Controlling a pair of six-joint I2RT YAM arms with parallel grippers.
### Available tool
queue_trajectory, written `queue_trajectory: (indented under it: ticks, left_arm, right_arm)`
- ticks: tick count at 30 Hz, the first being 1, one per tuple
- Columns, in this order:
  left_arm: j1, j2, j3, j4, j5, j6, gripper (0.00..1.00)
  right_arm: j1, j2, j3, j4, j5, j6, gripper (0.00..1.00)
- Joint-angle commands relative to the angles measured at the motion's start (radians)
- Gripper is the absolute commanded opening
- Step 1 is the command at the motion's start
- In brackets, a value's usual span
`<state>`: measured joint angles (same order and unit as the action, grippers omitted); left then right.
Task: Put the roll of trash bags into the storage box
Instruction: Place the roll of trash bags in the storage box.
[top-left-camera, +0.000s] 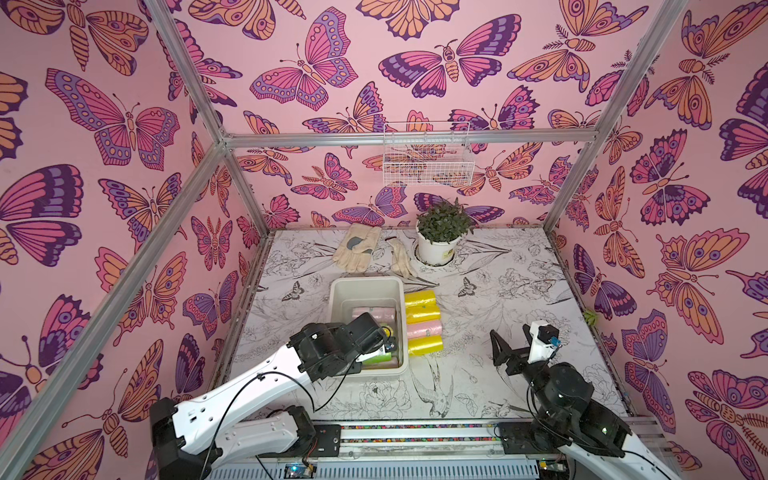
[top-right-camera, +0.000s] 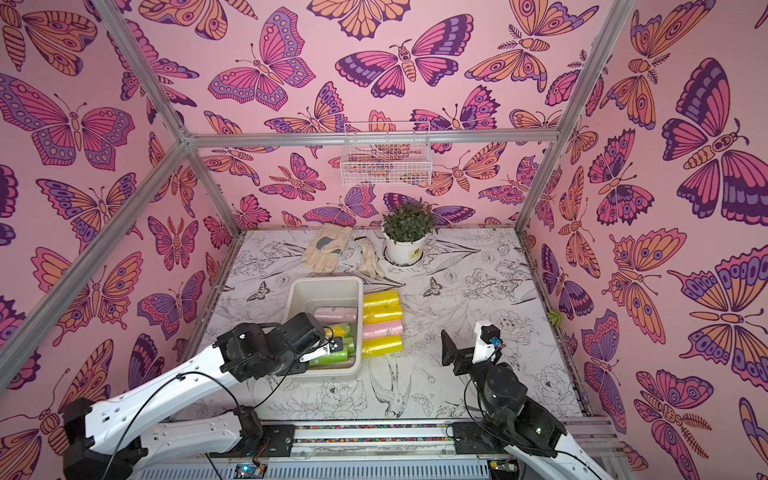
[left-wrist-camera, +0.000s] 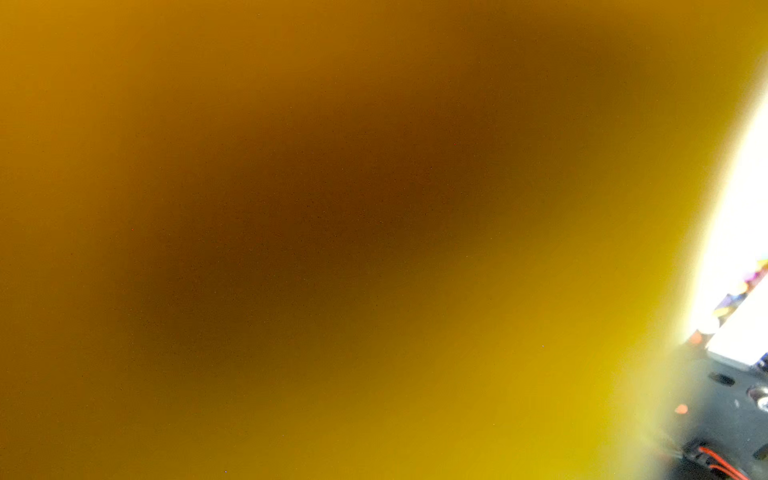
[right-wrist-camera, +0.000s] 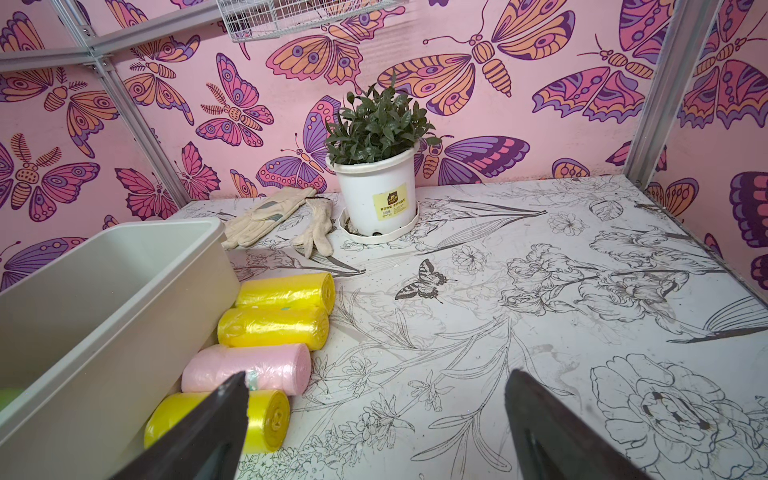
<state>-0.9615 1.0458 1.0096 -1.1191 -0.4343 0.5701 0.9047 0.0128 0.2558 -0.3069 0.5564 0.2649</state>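
The off-white storage box (top-left-camera: 365, 282) (top-right-camera: 324, 280) stands left of centre on the table. A pink roll (top-left-camera: 374, 312) and green rolls (top-right-camera: 332, 353) lie inside it. My left gripper (top-right-camera: 336, 340) reaches down into the box's near end and is shut on a yellow roll of trash bags (left-wrist-camera: 332, 208), which fills the left wrist view as a blur and hides the jaws. Several more rolls lie just right of the box: yellow (top-left-camera: 420, 298), yellow (top-left-camera: 422, 313), pink (right-wrist-camera: 249, 368) and yellow (right-wrist-camera: 266, 419). My right gripper (right-wrist-camera: 376, 395) hovers open right of them, holding nothing.
A potted plant (top-left-camera: 438, 245) in a white pot stands at the back, with two beige gloves (top-left-camera: 357, 249) (top-left-camera: 401, 257) to its left. A white wire basket (top-left-camera: 428, 160) hangs on the back wall. Aluminium frame posts edge the table.
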Motion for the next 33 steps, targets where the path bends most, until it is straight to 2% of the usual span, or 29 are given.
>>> queue_trajectory:
  ticks: [1, 12, 17, 21, 26, 31, 33]
  left_arm:
    - [0.005, 0.005, -0.032, 0.019, 0.017, 0.032, 0.0]
    - [-0.004, 0.157, -0.005, -0.024, 0.106, 0.046, 0.0]
    - [-0.052, 0.255, -0.025, -0.023, 0.056, 0.084, 0.0]
    - [-0.059, 0.322, -0.047, -0.018, 0.002, 0.098, 0.0]
    - [-0.059, 0.353, -0.051, 0.001, -0.001, 0.108, 0.0]
    - [-0.059, 0.394, -0.08, 0.029, -0.006, 0.114, 0.05]
    - [-0.057, 0.411, -0.086, 0.038, -0.011, 0.116, 0.1]
  right_arm:
    - [-0.004, -0.004, -0.009, 0.018, 0.017, 0.012, 0.99]
    - [-0.003, 0.001, -0.008, 0.018, 0.025, 0.013, 0.99]
    - [-0.004, 0.001, -0.007, 0.017, 0.025, 0.014, 0.99]
    - [-0.004, 0.001, -0.004, 0.012, 0.031, 0.016, 0.99]
    - [-0.003, 0.001, -0.004, 0.012, 0.031, 0.016, 0.99]
    - [-0.004, 0.002, -0.004, 0.011, 0.033, 0.016, 0.99]
    - [-0.003, 0.001, -0.004, 0.011, 0.033, 0.017, 0.99]
